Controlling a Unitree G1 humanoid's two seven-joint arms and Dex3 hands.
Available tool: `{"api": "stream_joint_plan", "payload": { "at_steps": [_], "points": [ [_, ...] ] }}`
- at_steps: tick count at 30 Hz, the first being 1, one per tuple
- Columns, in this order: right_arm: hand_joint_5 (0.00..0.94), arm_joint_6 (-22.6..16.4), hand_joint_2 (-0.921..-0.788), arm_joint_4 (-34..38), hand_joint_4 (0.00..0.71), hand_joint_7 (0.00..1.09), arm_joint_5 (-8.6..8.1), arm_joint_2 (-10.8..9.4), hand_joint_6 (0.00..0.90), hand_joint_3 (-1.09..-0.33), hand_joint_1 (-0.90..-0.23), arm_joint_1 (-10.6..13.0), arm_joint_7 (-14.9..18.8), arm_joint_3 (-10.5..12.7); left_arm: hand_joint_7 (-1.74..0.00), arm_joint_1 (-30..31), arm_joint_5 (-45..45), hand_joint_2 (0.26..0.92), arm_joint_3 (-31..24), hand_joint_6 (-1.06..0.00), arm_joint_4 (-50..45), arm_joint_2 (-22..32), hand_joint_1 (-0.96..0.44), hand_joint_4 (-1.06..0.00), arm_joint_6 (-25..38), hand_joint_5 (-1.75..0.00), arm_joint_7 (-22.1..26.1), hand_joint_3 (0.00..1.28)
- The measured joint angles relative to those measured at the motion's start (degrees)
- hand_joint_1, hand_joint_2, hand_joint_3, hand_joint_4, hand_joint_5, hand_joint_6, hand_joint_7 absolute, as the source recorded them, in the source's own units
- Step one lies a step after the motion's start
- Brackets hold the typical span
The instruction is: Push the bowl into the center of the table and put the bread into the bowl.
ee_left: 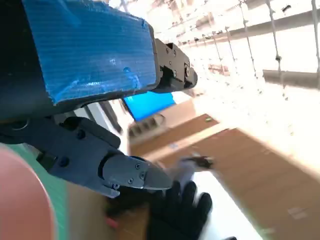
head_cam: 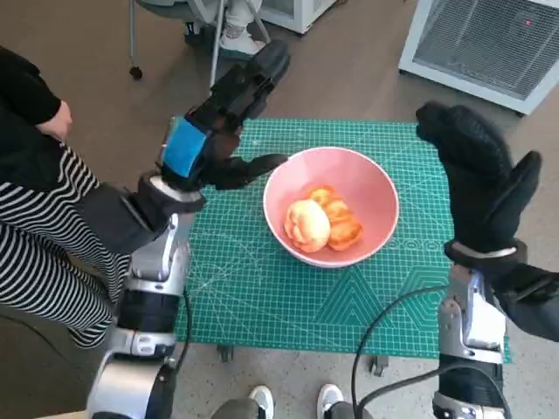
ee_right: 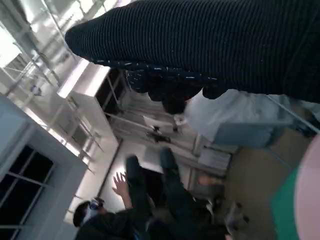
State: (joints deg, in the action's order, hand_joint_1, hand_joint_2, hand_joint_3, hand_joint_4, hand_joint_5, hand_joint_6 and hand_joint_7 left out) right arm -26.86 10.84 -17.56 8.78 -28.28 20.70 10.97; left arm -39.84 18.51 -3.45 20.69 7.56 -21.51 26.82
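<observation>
Looks basically done tbh: bread already in bowl mid-table, left hand + right hand both spread, holding nothing, just need pulling back.

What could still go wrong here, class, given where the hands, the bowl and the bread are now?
1. The left hand hangs well above the pink bowl's rim; lowering that hand carelessly could nudge the bowl off centre.
2. The bread already lies inside, so a jolt might tip it out.
3. The raised right hand could clip the rim if lowered.
</observation>
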Motion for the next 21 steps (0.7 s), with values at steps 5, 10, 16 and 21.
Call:
{"api": "stream_joint_plan", "payload": {
  "at_steps": [5, 10, 16, 21],
  "points": [
    [0.005, 0.0, -0.921, -0.1, 0.133, 0.48, 1.83, 0.3, 0.046, -0.857, -0.772, -0.2, -1.2, 0.0, -0.03, 1.3, 1.1, 0.921, -0.3, -0.21, -1.7, -1.5, -0.72, -0.12, 0.5, 0.0, 0.1, 0.44],
    [0.003, -0.2, -0.921, -0.1, 0.129, 0.48, 2.42, 0.5, 0.039, -0.857, -0.778, -0.7, -2.0, 0.0, -0.04, 2.1, 1.7, 0.921, -0.9, -0.2, -1.7, -3.0, -0.74, -0.13, 0.4, -0.01, -0.5, 0.45],
    [0.001, -0.4, -0.921, 0.7, 0.127, 0.48, 3.68, 1.2, 0.04, -0.859, -0.776, -1.5, -2.4, 0.0, -0.25, 2.9, 1.0, 0.921, -1.1, -0.1, -1.7, -3.9, -0.75, -0.14, -1.2, -0.03, -1.5, 0.45],
    [0.001, -0.4, -0.921, 1.0, 0.127, 0.48, 4.12, 1.5, 0.039, -0.86, -0.765, -1.8, -2.6, 0.0, -0.45, 2.9, 0.5, 0.921, -1.1, -0.01, -1.7, -4.3, -0.75, -0.14, -2.2, -0.05, -1.5, 0.44]
  ]
}}
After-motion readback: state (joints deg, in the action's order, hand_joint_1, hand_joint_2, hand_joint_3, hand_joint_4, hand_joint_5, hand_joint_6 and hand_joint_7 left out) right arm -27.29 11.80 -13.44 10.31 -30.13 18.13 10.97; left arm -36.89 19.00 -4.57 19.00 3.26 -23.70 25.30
